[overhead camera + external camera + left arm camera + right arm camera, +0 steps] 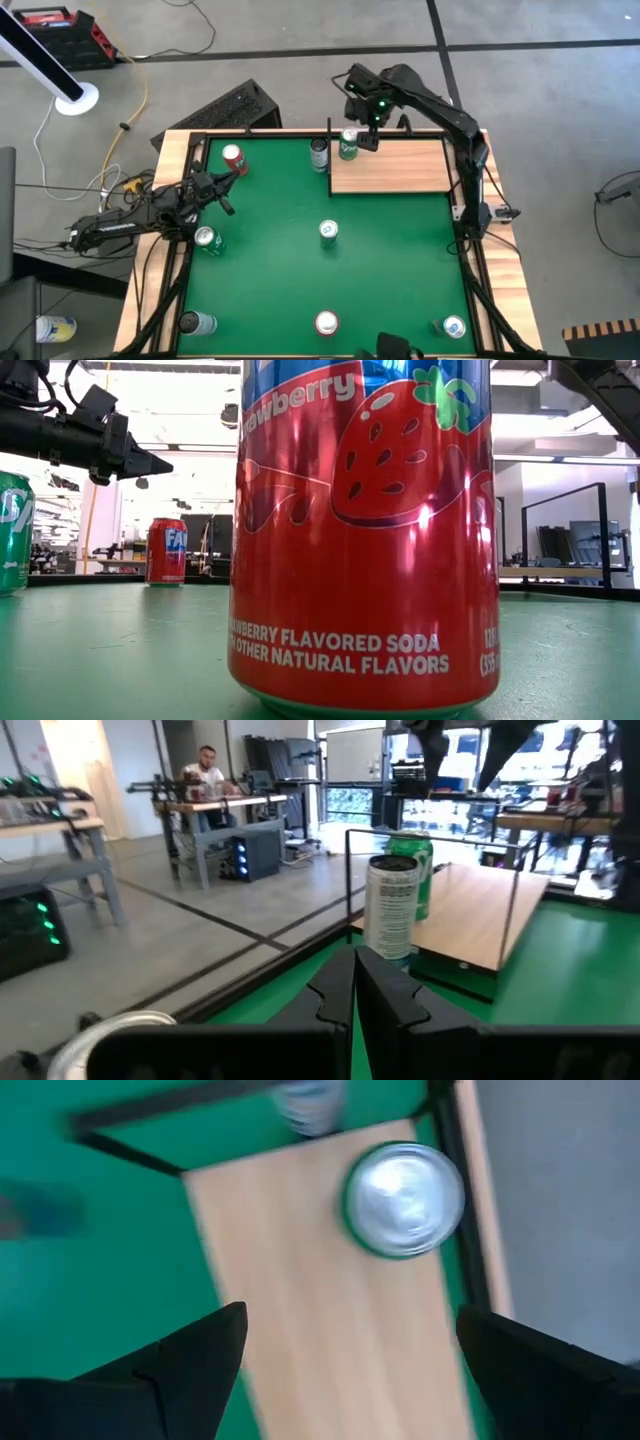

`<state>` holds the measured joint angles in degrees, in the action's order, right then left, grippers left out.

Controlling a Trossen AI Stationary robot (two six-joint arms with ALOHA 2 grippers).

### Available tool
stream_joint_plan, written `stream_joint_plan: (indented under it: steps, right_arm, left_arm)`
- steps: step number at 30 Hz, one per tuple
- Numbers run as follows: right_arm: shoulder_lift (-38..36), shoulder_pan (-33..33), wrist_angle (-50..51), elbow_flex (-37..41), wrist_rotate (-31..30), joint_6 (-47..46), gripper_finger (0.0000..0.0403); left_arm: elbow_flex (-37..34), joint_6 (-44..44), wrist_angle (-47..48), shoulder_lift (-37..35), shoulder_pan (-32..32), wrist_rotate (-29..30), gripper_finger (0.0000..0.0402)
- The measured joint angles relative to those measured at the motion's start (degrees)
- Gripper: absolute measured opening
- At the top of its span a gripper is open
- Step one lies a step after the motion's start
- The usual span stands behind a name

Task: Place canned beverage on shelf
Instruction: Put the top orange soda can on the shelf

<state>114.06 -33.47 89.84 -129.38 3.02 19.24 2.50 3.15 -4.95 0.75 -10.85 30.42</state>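
The right hand [368, 128] hangs wide open above the green can [348, 146], which stands upright on the shelf's [400, 167] far corner. A grey can [319, 155] stands just beside the shelf. The left hand [230, 180], fingers closed and empty, waits near a red can [233, 157] on the bench [280, 260].

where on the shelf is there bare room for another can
Most of the shelf is bare, from the green can at its far-left corner to its right edge. That corner is crowded: a grey can stands beside it, with the open right gripper above.
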Motion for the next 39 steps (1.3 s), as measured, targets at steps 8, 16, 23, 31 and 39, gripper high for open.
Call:
stream_joint_plan:
  steps: [8,16,23,31,39]
  right_arm:
    - [-9.36,8.09,0.15,0.02,3.34,-5.64,0.0384]
    - [-21.67,23.6,-12.74,14.34,3.18,-9.44,0.0384]
    - [-38.28,33.57,-43.82,49.02,0.3,-13.45,0.0384]
    - [-48.91,39.46,-76.92,79.15,-1.96,-16.43,0.0384]
    - [-48.08,40.23,-89.18,87.5,-2.06,-14.56,0.0384]
  left_arm:
    - [0.0,-10.99,4.03,0.0,0.0,-1.73,0.0]
    - [0.0,-8.84,4.38,-0.01,0.0,-11.92,0.0]
    - [2.63,-8.24,7.93,0.11,-0.02,-16.81,0.0]
    - [15.34,-10.59,20.53,5.22,-0.01,-12.49,0.005]
    - [27.82,-13.52,24.83,23.45,-3.19,6.34,0.0182]
